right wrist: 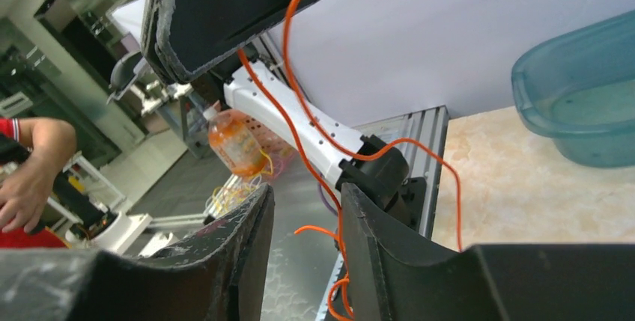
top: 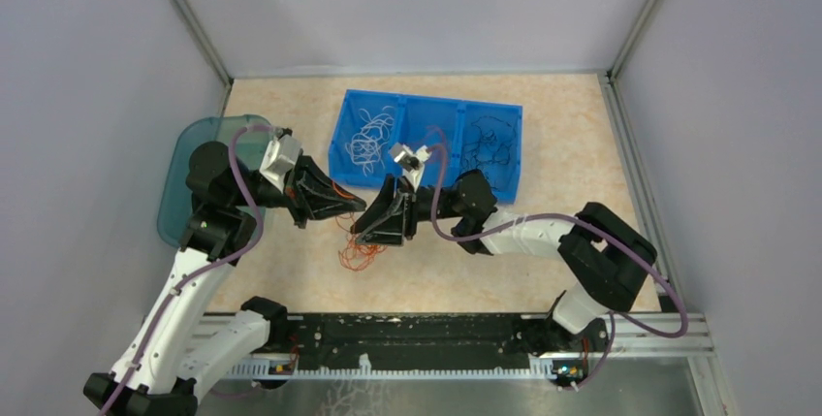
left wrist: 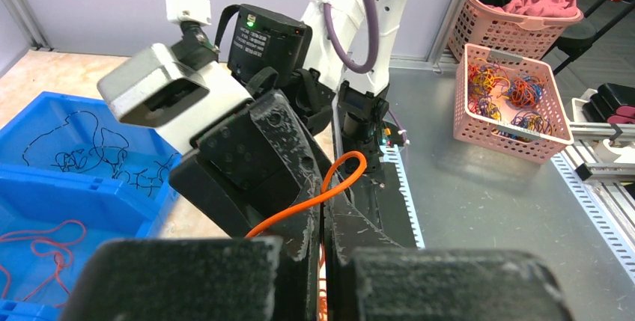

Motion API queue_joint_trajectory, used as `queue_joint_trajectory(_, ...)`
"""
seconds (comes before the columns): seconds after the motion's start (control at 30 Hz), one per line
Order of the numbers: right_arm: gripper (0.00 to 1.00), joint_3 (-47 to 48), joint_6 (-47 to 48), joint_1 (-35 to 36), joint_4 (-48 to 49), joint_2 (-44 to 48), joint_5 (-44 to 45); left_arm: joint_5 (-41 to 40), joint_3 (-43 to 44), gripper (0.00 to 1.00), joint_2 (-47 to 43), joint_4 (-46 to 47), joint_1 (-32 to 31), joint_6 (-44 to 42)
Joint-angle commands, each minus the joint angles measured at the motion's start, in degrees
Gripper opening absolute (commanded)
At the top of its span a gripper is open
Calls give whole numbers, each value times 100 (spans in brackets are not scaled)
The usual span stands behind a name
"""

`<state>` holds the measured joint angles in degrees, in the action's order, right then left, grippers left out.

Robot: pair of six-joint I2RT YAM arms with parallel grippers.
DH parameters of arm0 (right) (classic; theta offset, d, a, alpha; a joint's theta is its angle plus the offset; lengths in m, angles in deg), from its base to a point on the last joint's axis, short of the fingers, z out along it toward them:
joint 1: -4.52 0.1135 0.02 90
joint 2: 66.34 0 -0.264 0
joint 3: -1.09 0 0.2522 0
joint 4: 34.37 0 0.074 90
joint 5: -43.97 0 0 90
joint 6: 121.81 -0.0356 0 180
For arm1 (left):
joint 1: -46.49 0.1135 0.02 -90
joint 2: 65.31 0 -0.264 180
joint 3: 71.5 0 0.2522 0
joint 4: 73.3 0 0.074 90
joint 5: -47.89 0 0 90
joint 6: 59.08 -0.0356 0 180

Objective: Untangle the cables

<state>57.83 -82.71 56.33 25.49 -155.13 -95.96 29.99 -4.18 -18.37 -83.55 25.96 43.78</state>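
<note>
A tangle of red-orange cables (top: 359,253) hangs and lies on the table under both grippers. My left gripper (top: 347,206) is shut on an orange cable strand (left wrist: 346,173), which loops out above its closed tips (left wrist: 323,212). My right gripper (top: 365,228) is just right of it, tips almost touching. In the right wrist view its jaws (right wrist: 307,212) stand open, and orange strands (right wrist: 299,123) run down from the left gripper (right wrist: 217,7) through the gap, close to the right finger (right wrist: 367,224). White cables (top: 368,135) and black cables (top: 490,144) lie in the blue bin.
The blue three-part bin (top: 425,104) stands behind the grippers; its middle part holds a few red strands (left wrist: 37,240). A teal basin (top: 179,178) sits at the left table edge. Grey walls close off three sides. A pink basket (left wrist: 517,123) stands off the table.
</note>
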Motion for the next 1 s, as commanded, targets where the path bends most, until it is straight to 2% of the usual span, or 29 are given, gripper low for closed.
queue_joint_trajectory(0.0, 36, 324, 371, 212, -57, -101, 53, 63, 190, 0, -9, 163, -25, 18)
queue_joint_trajectory(0.17, 24, 376, 223, 231, 143, -262, 187, 47, 207, 0, -21, 144, -30, 5)
queue_joint_trajectory(0.3, 20, 485, 181, 339, 363, -428, 236, 41, 221, 0, -22, 141, -30, -18)
queue_joint_trajectory(0.5, 18, 287, 396, 435, 319, -504, 756, 41, 346, 0, 34, 136, -27, -38)
queue_joint_trajectory(0.67, 17, 98, 839, 453, -219, -426, 1040, 50, 528, 0, 100, 225, -30, 23)
queue_joint_trajectory(0.97, 14, -492, 700, 458, 322, -780, 1113, 9, 1020, 0, 260, 371, -29, 69)
